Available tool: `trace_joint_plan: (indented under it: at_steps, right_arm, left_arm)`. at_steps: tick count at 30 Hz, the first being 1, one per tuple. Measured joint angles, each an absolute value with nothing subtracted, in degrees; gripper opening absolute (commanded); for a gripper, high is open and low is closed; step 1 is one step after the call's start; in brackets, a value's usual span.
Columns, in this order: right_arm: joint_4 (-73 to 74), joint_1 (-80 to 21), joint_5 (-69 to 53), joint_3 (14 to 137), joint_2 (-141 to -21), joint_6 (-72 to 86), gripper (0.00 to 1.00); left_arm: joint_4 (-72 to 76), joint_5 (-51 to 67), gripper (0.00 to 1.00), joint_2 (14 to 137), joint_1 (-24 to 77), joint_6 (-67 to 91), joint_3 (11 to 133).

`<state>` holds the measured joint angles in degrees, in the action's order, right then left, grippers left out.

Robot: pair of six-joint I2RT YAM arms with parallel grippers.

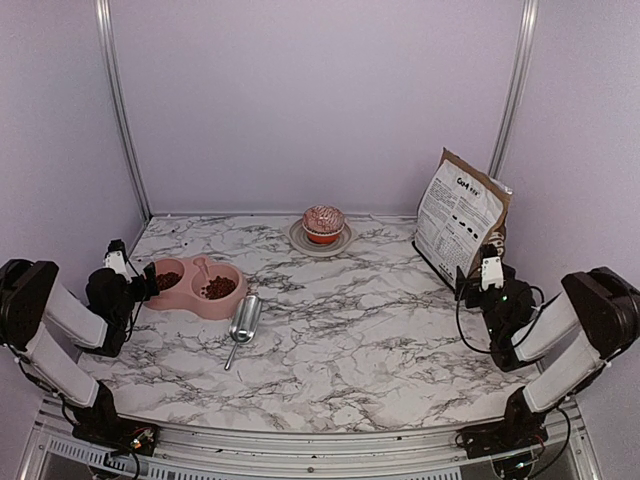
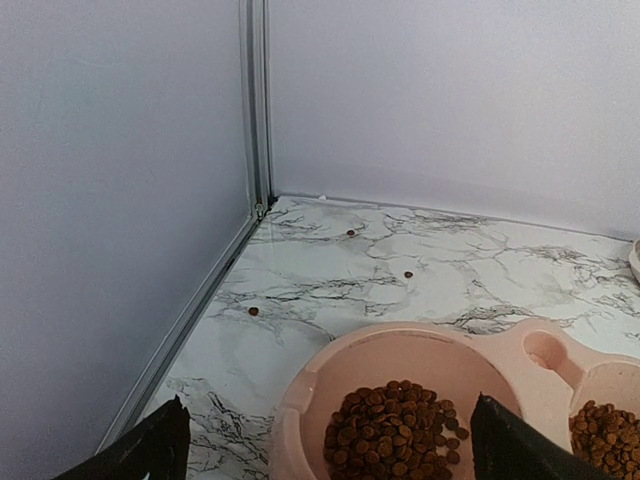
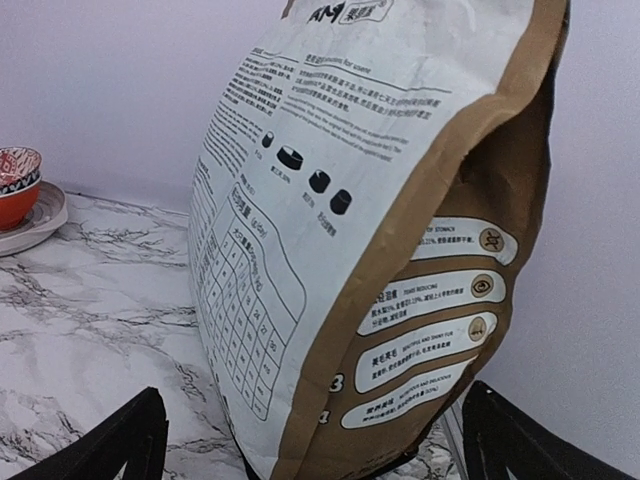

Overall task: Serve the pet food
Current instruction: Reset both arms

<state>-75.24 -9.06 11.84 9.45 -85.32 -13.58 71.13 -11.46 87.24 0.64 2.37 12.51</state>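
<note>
The pet food (image 1: 168,281) lies as dark brown kibble in both cups of a pink double bowl (image 1: 190,303) at the left of the table. The second heap (image 1: 218,288) fills the right cup. My left gripper (image 1: 140,280) stands open at the bowl's left end and holds nothing. In the left wrist view its fingers straddle the near cup's kibble (image 2: 395,435), with the bowl rim (image 2: 300,395) between them. My right gripper (image 1: 487,262) is open at the foot of the printed paper bag (image 1: 460,215). The bag (image 3: 350,250) stands upright between its spread fingers, apart from both.
A metal scoop (image 1: 244,320) lies on the marble just right of the bowl. A red-and-white patterned orange bowl (image 1: 323,222) sits on a small plate (image 1: 300,241) at the back centre. Three stray pellets (image 2: 253,311) lie behind the bowl. Walls close in the left, back and right.
</note>
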Motion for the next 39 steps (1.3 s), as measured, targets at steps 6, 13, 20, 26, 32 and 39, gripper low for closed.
trace_joint_plan:
  at_steps: [6, 13, 20, 26, 32, 39]
  right_arm:
    - [-82.26, -5.82, 9.61, 8.23, -90.63, -11.49, 0.98]
    - [-79.40, -3.20, 7.81, 11.27, -91.53, -8.27, 1.00]
    - [-78.54, -2.85, 8.51, 11.92, -91.53, -6.61, 1.00]
    - [-78.39, -2.85, 8.58, 11.92, -91.53, -6.02, 1.00]
    - [-78.37, -2.85, 8.69, 11.92, -91.53, -5.98, 1.00]
    - [-78.37, -2.85, 8.69, 11.92, -91.53, -5.96, 1.00]
  left_arm:
    - [71.13, -11.46, 0.99, 87.24, 0.64, 2.37, 12.58]
    - [71.11, -11.44, 0.99, 87.24, 0.64, 2.35, 12.73]
    - [71.11, -11.38, 0.99, 87.24, 0.64, 2.33, 12.82]
    - [71.09, -11.35, 0.99, 87.24, 0.64, 2.31, 13.08]
    - [71.09, -11.38, 0.99, 87.24, 0.64, 2.31, 13.08]
    - [71.09, -11.35, 0.99, 87.24, 0.64, 2.31, 13.08]
